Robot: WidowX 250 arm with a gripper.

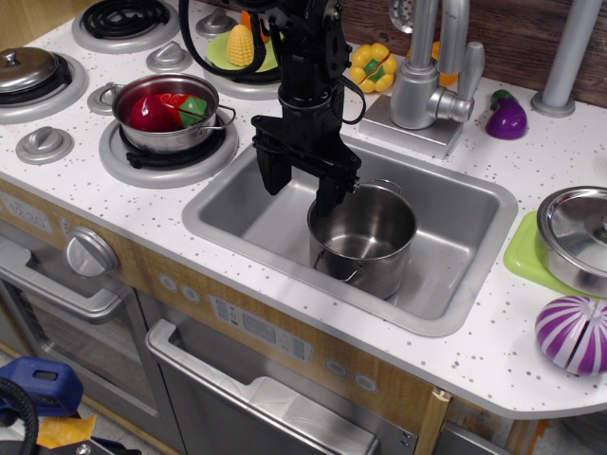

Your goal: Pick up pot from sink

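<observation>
A steel pot (365, 237) with two loop handles stands upright and empty in the grey sink (455, 204), right of the sink's middle. My black gripper (299, 190) hangs over the sink's left half, fingers pointing down and spread open. One finger (327, 197) is at the pot's left rim; I cannot tell whether it touches. The other finger (269, 175) is over bare sink floor. Nothing is held between the fingers.
A pan of toy vegetables (169, 114) sits on the burner left of the sink. The faucet (427, 81) stands behind the sink. Toy corn (241, 43), yellow pepper (372, 66), eggplant (506, 116), a lidded pot (579, 237) and a purple onion (572, 332) lie around.
</observation>
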